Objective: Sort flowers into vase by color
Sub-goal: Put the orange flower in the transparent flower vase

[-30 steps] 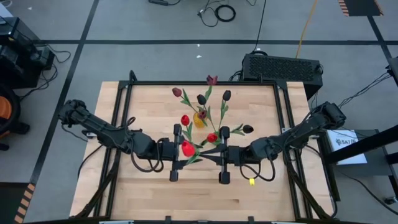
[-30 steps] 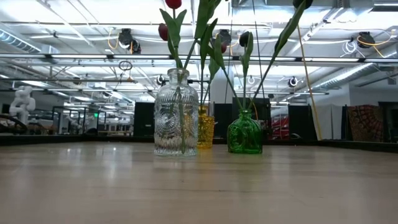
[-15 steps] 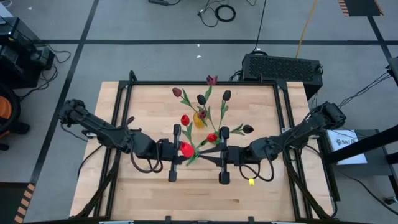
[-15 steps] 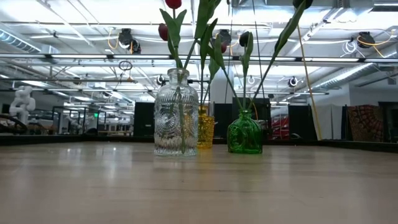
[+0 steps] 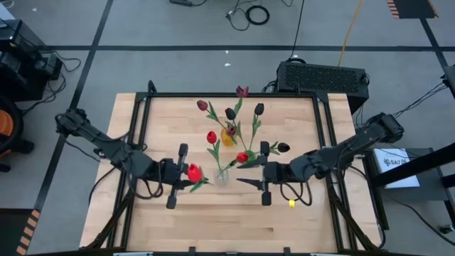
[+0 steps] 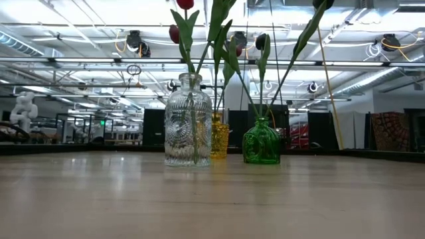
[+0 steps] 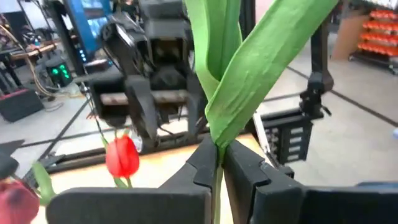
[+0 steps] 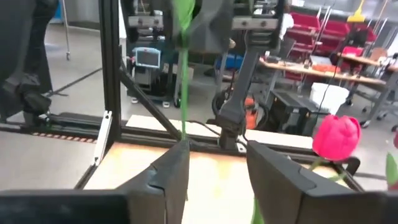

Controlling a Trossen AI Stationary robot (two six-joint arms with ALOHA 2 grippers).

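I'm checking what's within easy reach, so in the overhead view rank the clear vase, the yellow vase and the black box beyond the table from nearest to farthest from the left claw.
From the left claw, which grips a red tulip:
1. Clear vase, just beside it toward the table's middle.
2. Yellow vase, farther back, near the centre.
3. Black box, off the table's far right corner.

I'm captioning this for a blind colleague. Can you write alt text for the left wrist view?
The left gripper is shut on a green tulip stem, its broad leaves rising up the middle of the picture. A red tulip head shows beyond, with the right arm facing it farther off.
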